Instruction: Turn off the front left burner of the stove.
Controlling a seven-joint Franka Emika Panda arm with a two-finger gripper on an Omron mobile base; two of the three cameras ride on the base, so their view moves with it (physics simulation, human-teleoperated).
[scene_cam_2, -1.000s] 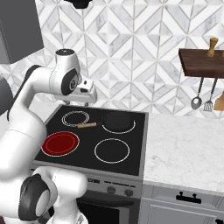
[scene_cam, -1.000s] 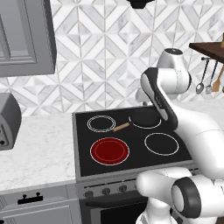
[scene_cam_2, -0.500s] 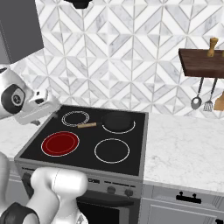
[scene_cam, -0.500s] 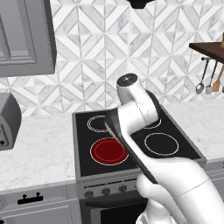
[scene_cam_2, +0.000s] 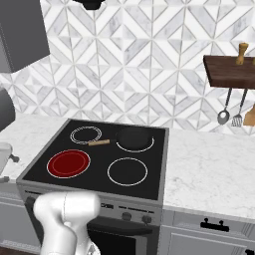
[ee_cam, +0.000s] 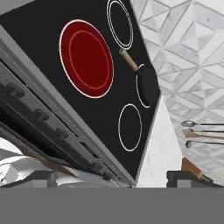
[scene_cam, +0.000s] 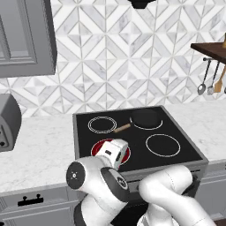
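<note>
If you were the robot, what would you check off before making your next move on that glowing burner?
1. Front left burner glowing red, so the job is not done: ok to go on.
2. Knob row on the stove front in sight: ok, several dark knobs show in the right base view and the hand view.
3. Which knob drives that burner: cannot tell, no markings are readable.
4. Gripper state and place: open and empty, near the front left of the stove.
5. Pan on the back right ring, wooden handle toward the back left ring, away from the knobs: ok.
6. Other three burners dark: ok.
</note>
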